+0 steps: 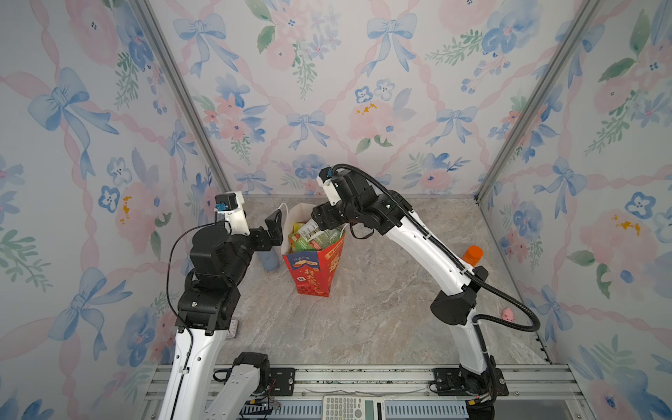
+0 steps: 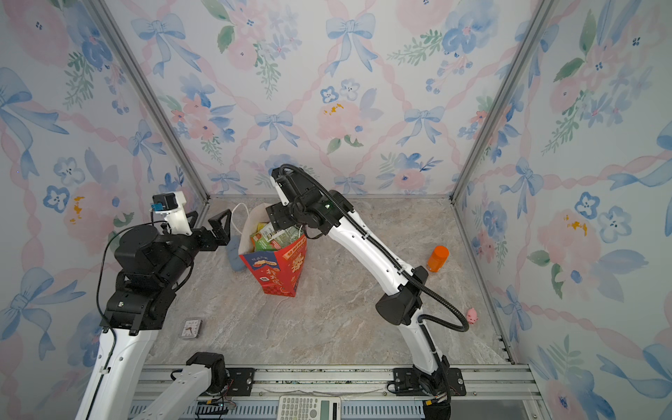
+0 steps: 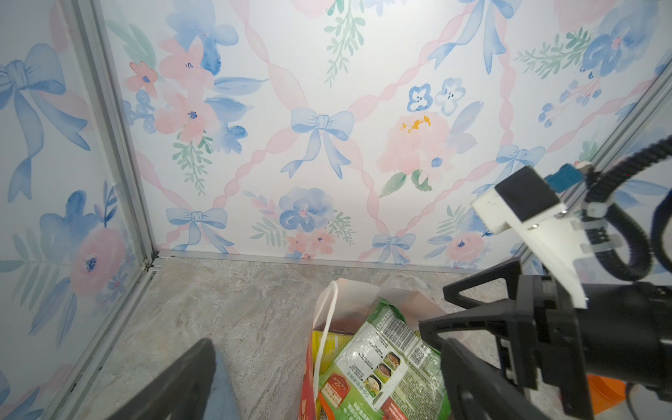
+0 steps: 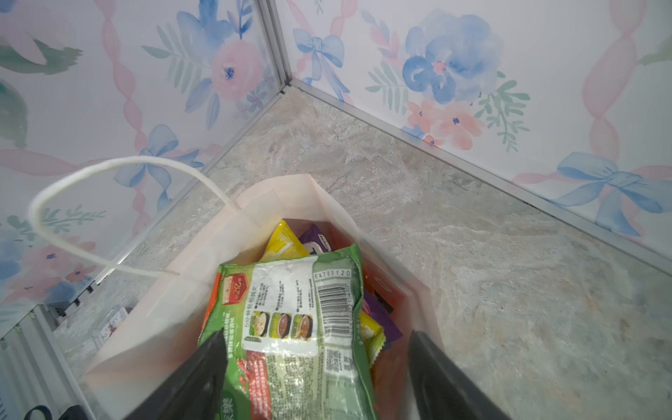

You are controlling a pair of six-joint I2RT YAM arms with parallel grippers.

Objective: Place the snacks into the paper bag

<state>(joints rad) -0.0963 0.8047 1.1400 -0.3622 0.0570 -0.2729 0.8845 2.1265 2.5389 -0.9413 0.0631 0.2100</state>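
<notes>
The red paper bag point(image 1: 314, 272) point(image 2: 282, 271) stands upright at the back of the table, its white inside point(image 4: 276, 192) point(image 3: 358, 291) showing. Snacks fill it: a green packet point(image 4: 291, 309) point(image 3: 382, 363) point(image 1: 312, 232) point(image 2: 278, 234) lies on top, over a yellow packet point(image 4: 282, 240) and a purple one point(image 4: 316, 238). My right gripper point(image 4: 316, 334) point(image 1: 320, 218) point(image 2: 276, 218) hangs open over the bag's mouth, and the green packet lies loose between its spread fingers. To the left of the bag, beside a white rope handle point(image 3: 325, 327), my left gripper point(image 3: 325, 343) point(image 1: 263, 227) point(image 2: 208, 222) is open and holds nothing.
An orange-capped bottle point(image 1: 472, 254) point(image 2: 437, 258) stands at the right behind the right arm. A pink pig toy point(image 1: 508, 313) point(image 2: 472, 315) lies near the right wall. A light blue object point(image 1: 270, 260) point(image 2: 234, 258) sits left of the bag. A small clock point(image 2: 191, 328) lies front left.
</notes>
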